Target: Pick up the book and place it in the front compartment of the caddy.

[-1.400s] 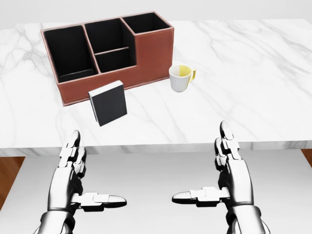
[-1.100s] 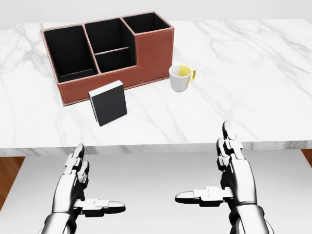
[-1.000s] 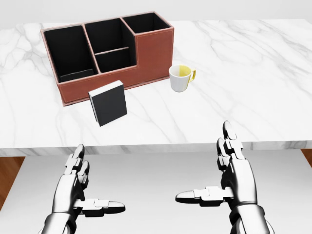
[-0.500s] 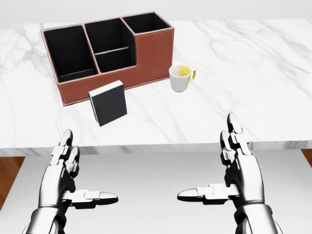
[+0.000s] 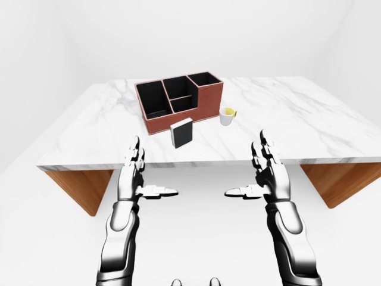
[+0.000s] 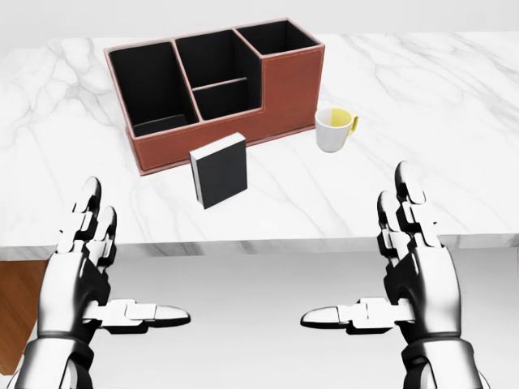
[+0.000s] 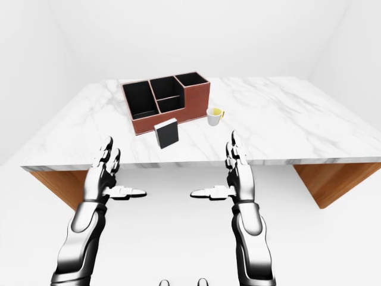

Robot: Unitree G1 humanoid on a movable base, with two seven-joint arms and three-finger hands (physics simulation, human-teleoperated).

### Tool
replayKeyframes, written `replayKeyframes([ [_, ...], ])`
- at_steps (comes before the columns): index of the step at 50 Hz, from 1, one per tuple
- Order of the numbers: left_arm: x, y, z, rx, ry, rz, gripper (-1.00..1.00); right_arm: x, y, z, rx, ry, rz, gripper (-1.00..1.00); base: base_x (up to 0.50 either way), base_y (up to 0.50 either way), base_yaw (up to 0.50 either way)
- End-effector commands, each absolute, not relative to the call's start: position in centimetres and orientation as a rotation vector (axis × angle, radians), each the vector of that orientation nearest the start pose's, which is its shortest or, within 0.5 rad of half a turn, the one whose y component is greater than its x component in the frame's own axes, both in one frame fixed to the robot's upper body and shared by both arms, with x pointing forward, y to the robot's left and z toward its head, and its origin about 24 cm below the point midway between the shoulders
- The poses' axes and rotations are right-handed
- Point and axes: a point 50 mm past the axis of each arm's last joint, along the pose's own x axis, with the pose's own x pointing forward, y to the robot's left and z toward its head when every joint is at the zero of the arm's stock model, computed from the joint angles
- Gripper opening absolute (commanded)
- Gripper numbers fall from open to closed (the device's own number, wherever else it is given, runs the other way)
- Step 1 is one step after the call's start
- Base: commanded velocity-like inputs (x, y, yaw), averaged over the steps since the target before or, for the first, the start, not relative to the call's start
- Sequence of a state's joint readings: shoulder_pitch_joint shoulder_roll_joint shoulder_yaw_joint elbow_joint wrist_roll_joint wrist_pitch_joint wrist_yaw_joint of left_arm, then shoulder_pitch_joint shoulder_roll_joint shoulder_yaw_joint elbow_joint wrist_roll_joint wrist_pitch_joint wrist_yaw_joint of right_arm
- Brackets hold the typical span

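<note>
table [image 6: 454,121]: the head view's left and right edges cut it off
book [image 6: 220,170]: we see only its dark cover and pale top edge; its lower end hides part of the table
caddy [image 6: 276,89]: we cannot see the compartment floors in the dark interior
arms: forearms run off the head view's bottom edge

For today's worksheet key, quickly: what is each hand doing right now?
Left hand: open, holding nothing, fingers reaching past the table's front edge in view.
Right hand: open, holding nothing, apart from the book.
</note>
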State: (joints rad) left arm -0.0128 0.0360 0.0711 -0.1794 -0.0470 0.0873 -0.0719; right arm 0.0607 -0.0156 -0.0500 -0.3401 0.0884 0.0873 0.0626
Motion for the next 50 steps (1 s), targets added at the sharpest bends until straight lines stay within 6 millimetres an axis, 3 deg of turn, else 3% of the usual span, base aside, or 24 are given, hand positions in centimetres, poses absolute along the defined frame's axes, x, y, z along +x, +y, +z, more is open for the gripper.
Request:
replayKeyframes([
  [1, 24.9, 16.7, 10.0, 0.009, -0.197, -0.020, 1.00, 23.3, -16.0, 10.6, 0.063, -0.231, 0.028, 1.00, 0.00, 0.50, 0.00],
  [24, 24.5, 16.8, 11.2, 0.000, -0.251, -0.025, 1.00, 23.0, -15.5, 9.8, 0.042, -0.197, 0.051, 1.00, 0.00, 0.50, 0.00],
  [38, 24.4, 16.9, 11.3, -0.001, -0.257, -0.022, 1.00, 22.5, -15.2, 10.1, 0.015, -0.208, 0.058, 1.00, 0.00, 0.02, 0.00],
  [50, 24.4, 16.7, 11.3, 0.000, -0.258, -0.028, 1.00, 22.3, -15.4, 11.0, 0.030, -0.247, 0.057, 1.00, 0.48, 0.00, 0.00],
])
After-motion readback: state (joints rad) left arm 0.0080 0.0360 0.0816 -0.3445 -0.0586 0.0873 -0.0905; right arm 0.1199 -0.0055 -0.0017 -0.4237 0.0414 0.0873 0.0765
